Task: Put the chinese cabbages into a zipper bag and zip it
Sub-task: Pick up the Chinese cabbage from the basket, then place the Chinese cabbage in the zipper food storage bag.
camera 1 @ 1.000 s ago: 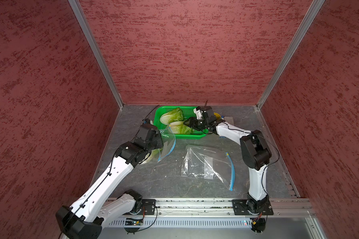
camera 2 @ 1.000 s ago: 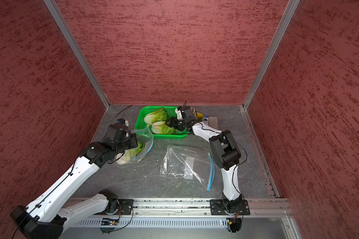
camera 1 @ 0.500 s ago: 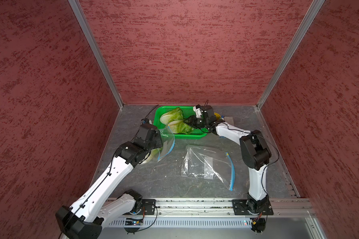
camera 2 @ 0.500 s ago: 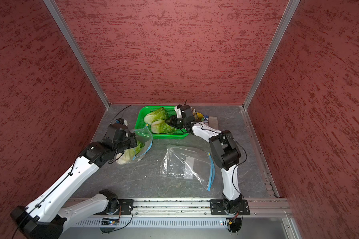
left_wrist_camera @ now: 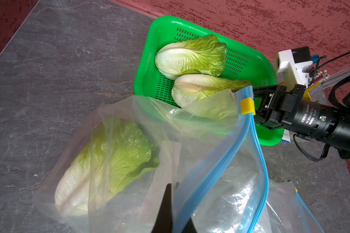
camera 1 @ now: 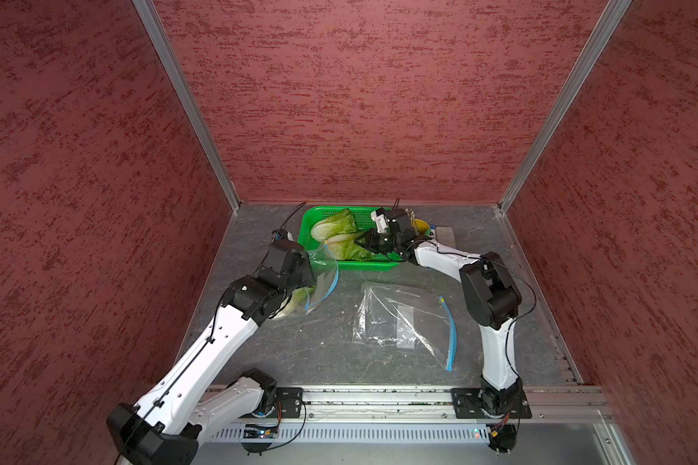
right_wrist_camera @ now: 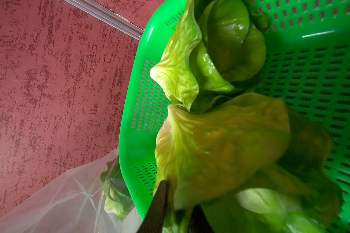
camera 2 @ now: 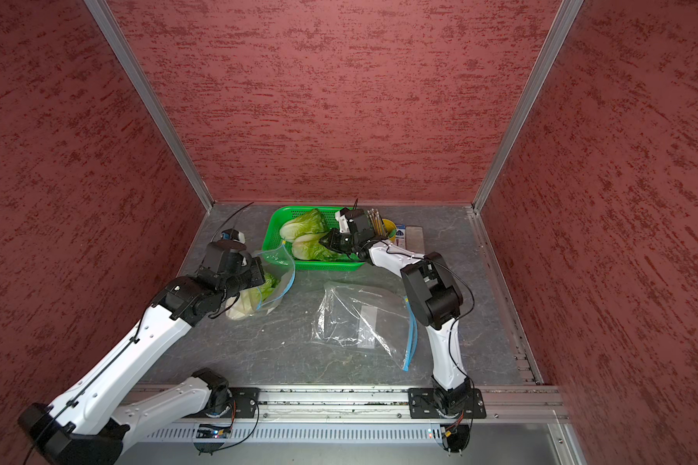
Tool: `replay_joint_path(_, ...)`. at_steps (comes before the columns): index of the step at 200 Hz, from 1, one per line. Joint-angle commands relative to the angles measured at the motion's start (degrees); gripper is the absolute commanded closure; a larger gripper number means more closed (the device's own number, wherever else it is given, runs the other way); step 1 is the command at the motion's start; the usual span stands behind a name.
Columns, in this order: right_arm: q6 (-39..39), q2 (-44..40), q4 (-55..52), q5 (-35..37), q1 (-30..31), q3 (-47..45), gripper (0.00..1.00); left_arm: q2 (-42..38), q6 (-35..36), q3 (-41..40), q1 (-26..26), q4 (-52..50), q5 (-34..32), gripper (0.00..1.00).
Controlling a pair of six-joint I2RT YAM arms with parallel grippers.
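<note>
Right gripper [right_wrist_camera: 178,209] has just clamped a chinese cabbage [right_wrist_camera: 220,151]
Pinched by its leaves, inside the green basket [right_wrist_camera: 133,141]; left gripper [left_wrist_camera: 175,211] pinches the zipper bag [left_wrist_camera: 129,113] open nearby.

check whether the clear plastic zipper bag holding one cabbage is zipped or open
Open: the clear plastic zipper bag's two blue tracks gape apart from the yellow slider.
</note>
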Motion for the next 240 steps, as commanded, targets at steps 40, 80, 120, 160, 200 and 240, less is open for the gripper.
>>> replay_joint_path(40, 0.53, -4.42, 4.07, 1.28, 0.34, 0.24, 0.97, -1.40, 1.69, 2.98, 3.33, -3.46, -2.61, 1.00)
replay_joint_path(80, -0.51, -7.55, 4.81, 2.46, 0.32, -0.58, 1.00, -1.77, 6.17, 7.76, 9.95, -10.61, -3.66, 1.00)
replay_joint_path(120, -1.18, -11.58, 6.65, 3.93, 0.34, -3.25, 1.00, -2.68, 12.11, 11.12, 14.84, -12.02, -2.38, 1.00)
replay_joint_path(160, -2.94, -15.43, 6.46, 6.40, 0.34, -5.07, 1.00, 0.44, 13.17, 11.11, 13.29, -9.55, 6.33, 1.00)
replay_joint_path(200, -4.33, -18.85, 5.64, 9.59, 0.34, -7.04, 1.00, 4.38, 9.71, 8.06, 2.97, -4.15, 7.00, 1.00)
replay_joint_path(240, -6.34, -23.11, 3.71, 12.20, 0.15, -8.57, 1.00, 7.59, 7.82, 7.27, -0.87, -2.06, 7.17, 1.00)
